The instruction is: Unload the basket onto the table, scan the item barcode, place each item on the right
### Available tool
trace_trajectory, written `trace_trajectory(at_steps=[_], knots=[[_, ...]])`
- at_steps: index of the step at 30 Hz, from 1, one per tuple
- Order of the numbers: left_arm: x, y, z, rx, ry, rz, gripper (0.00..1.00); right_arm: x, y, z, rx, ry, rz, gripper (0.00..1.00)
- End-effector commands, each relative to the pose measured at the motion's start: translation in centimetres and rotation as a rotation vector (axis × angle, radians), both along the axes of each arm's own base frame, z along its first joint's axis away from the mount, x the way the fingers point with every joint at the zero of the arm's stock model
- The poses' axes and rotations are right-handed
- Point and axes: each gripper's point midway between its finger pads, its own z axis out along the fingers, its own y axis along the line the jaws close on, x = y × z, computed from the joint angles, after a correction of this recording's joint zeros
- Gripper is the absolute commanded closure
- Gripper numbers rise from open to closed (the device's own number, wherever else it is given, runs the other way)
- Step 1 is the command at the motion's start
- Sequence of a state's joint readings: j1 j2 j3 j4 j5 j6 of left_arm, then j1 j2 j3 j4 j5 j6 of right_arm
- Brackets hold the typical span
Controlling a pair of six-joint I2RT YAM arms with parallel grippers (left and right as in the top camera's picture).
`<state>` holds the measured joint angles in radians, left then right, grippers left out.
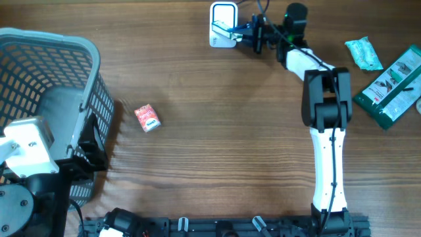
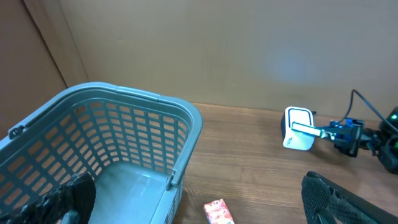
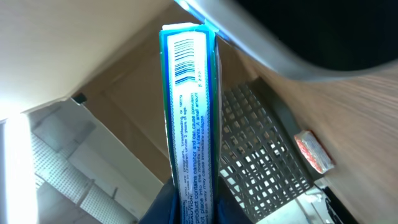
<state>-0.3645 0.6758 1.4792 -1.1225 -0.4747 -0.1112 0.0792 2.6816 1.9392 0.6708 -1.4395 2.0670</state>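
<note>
Right claw point(image 1: 245, 31) grips blue box point(image 3: 189, 112) at scanner point(image 1: 223, 11); barcode point(image 3: 185, 59) legible only in right wrist view. Left claw point(image 2: 196, 193) wide.

Wide bare wood between basket point(image 1: 60, 38) and right arm point(image 1: 325, 99), only small red box point(image 1: 147, 118) there

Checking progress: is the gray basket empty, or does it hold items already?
Empty as far as visible: the basket shows a bare floor in the left wrist view, and the red packet lies outside it.
</note>
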Motion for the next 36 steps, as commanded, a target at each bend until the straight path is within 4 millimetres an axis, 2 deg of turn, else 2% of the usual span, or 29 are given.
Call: trace_trajectory(at_steps=[1,4,8,11,14,15,17,20,21,22,24,25,27,28,29,30,31,32,33,34,35,36], knots=[[-0.1,0.2,0.2,-0.010,-0.009,0.011,0.00,0.8,-1.6,0.7,0.008,-0.116,-0.030,0.96],[-0.1,0.2,0.2,-0.010,-0.009,0.011,0.00,1.2,-1.5,3.3,0.017,-0.258,-0.023,0.95],[-0.1,0.2,0.2,-0.010,-0.009,0.011,0.00,-0.2,-1.7,9.9,0.018,-0.545,0.051,0.95],[-0.1,0.2,0.2,-0.010,-0.009,0.011,0.00,-0.9,-3.9,15.5,0.005,-0.697,0.020,0.95],[-0.1,0.2,0.2,-0.010,-0.009,0.011,0.00,-1.3,-6.1,18.0,-0.017,-0.717,0.008,0.95],[-0.1,0.2,0.2,-0.010,-0.009,0.011,0.00,-1.8,-6.1,19.0,-0.020,-0.701,0.020,0.95],[-0.1,0.2,0.2,-0.010,-0.009,0.011,0.00,-4.2,-6.0,24.4,-0.030,-0.785,0.039,0.95],[-0.1,0.2,0.2,-0.010,-0.009,0.011,0.00,-9.3,-7.1,33.0,-0.060,-1.040,0.021,0.95],[-0.1,0.2,0.2,-0.010,-0.009,0.011,0.00,-10.7,-7.7,34.8,-0.078,-1.112,0.016,0.95],[-0.1,0.2,0.2,-0.010,-0.009,0.011,0.00,-12.1,-9.2,36.7,-0.113,-1.206,-0.012,0.95],[-0.1,0.2,0.2,-0.010,-0.009,0.011,0.00,-12.8,-12.1,38.3,-0.164,-1.269,-0.076,0.95],[-0.1,0.2,0.2,-0.010,-0.009,0.011,0.00,-12.7,-14.9,39.4,-0.204,-1.356,-0.155,0.95],[-0.1,0.2,0.2,-0.010,-0.009,0.011,0.00,-11.4,-21.1,40.1,-0.296,-1.446,-0.310,0.95],[-0.1,0.2,0.2,-0.010,-0.009,0.011,0.00,-10.3,-24.7,39.8,-0.350,-1.448,-0.390,0.95],[-0.1,0.2,0.2,-0.010,-0.009,0.011,0.00,-9.5,-27.1,39.4,-0.388,-1.448,-0.446,0.95],[-0.1,0.2,0.2,-0.010,-0.009,0.011,0.00,-8.3,-31.1,38.4,-0.453,-1.409,-0.553,0.95],[-0.1,0.2,0.2,-0.010,-0.009,0.011,0.00,-6.8,-36.4,36.1,-0.569,-1.318,-0.711,0.95],[-0.1,0.2,0.2,-0.010,-0.009,0.011,0.00,-5.4,-42.6,32.2,-0.773,-1.130,-0.904,0.95],[-0.1,0.2,0.2,-0.010,-0.009,0.011,0.00,-5.3,-47.6,27.9,-1.012,-0.926,-1.023,0.95],[-0.1,0.2,0.2,-0.010,-0.009,0.011,0.00,-6.0,-50.9,24.4,-1.230,-0.767,-1.060,0.95],[-0.1,0.2,0.2,-0.010,-0.009,0.011,0.00,-6.9,-52.9,22.1,-1.432,-0.666,-1.041,0.95],[-0.1,0.2,0.2,-0.010,-0.009,0.011,0.00,-7.6,-54.2,20.8,-1.577,-0.580,-1.027,0.95]])
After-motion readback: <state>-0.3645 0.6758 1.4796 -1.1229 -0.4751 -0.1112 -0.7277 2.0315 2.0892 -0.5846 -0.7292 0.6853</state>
